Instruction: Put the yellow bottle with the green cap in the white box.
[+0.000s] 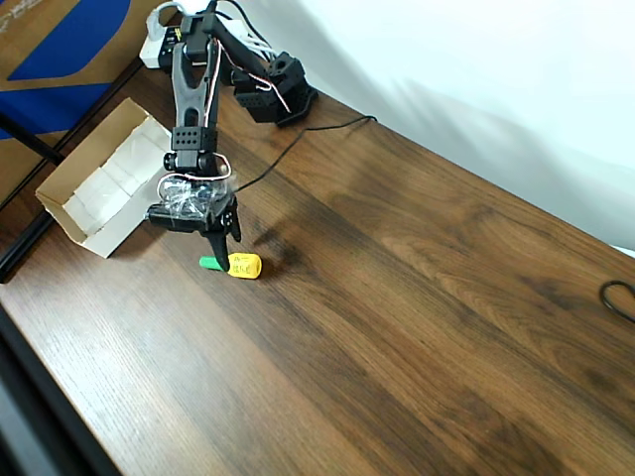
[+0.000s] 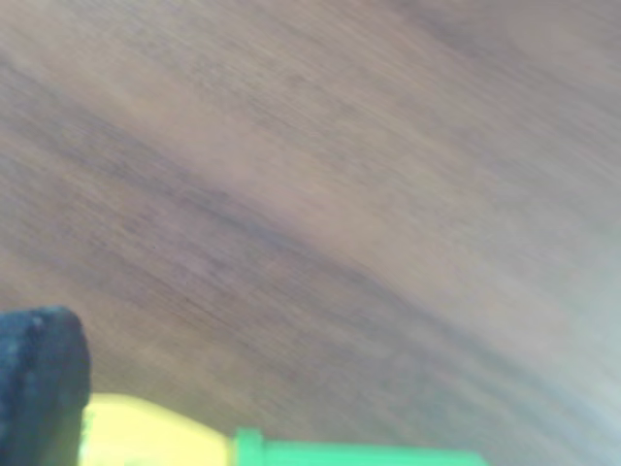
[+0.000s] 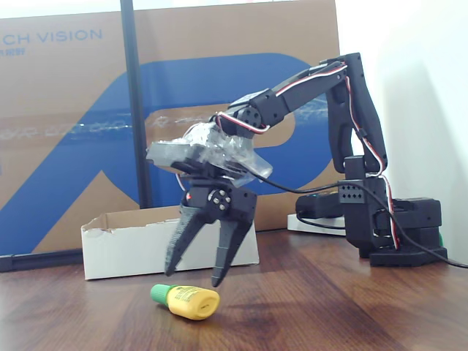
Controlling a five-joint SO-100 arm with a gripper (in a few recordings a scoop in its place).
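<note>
While your gripper point(image 3: 194, 272) hangs just above the table point(image 1: 417, 297) with its two dark fingers spread apart and nothing between them, the yellow bottle with the green cap point(image 3: 186, 300) lies on its side directly below the fingertips, not touched by them in the fixed view. From overhead, the bottle point(image 1: 236, 264) sits at the tips of the fingers, cap pointing left and yellow body to the right, with dark print on the body too small to read. Your wrist camera shows the bottle point(image 2: 243, 445) along the bottom edge, blurred, with one dark fingertip point(image 2: 39, 379) at the lower left corner next to the yellow body. You have the white box point(image 1: 104, 183) to the upper left of the gripper in the overhead view, open side up, apart from the bottle; in the fixed view the box point(image 3: 131, 248) stands behind the gripper and the bottle. Behind the box leans a large blue-and-brown cardboard sheet point(image 3: 73, 124), where you can read the letters "CH VISION" at the top left, cut off by the frame edge. A thin black cable point(image 1: 298, 144) runs across the wood from the arm's base, away from the bottle.
</note>
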